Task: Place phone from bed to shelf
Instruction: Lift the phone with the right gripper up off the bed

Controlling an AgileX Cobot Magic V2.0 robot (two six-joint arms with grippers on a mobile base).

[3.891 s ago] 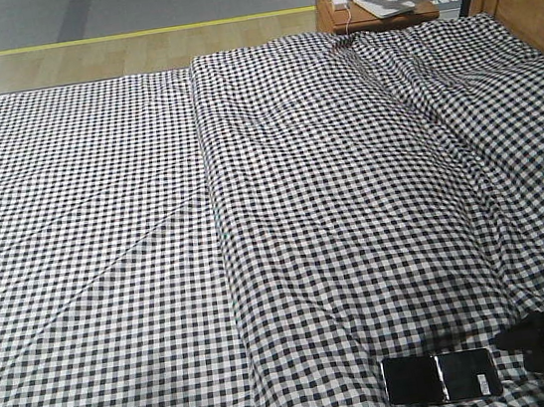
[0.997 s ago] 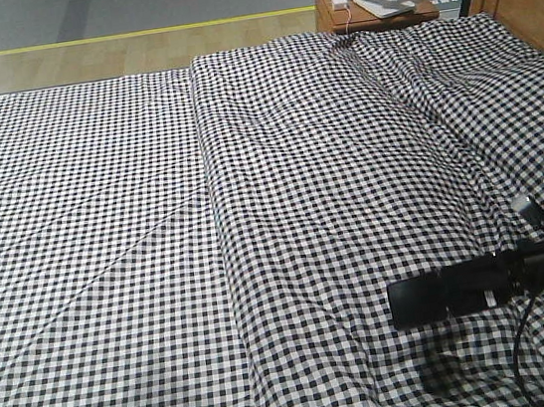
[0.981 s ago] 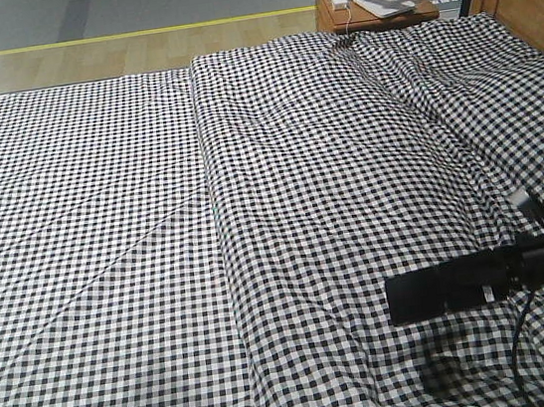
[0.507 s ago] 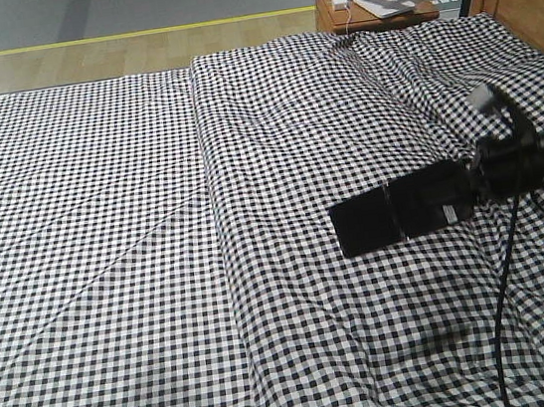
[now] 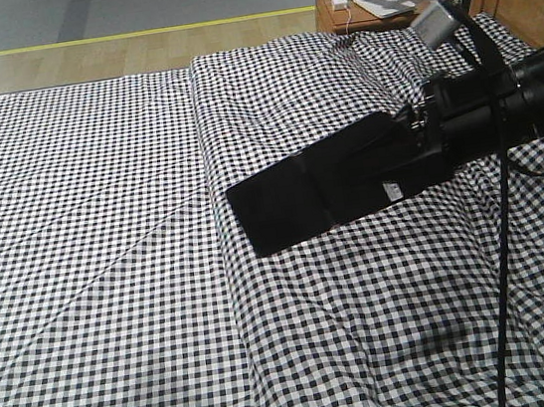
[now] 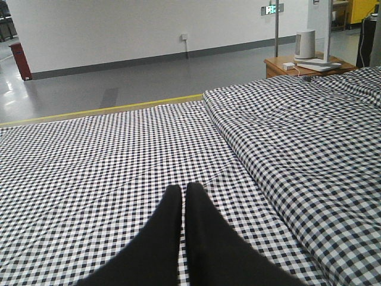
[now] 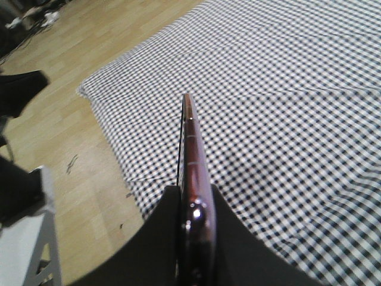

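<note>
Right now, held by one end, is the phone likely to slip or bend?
Probably stiff: the phone juts straight from the right end effector without sag. Its glossy face and thin metal edge look slippery, so it might slip.

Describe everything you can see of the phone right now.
The phone is a thin, flat black slab with a seam across its middle. Edge-on in the right wrist view, its rim looks like rose-gold metal. The right hand clamps one short end between its black fingers. The phone is in the air above the checked bed, clear of the cover, and in the front view its free end points left.
</note>
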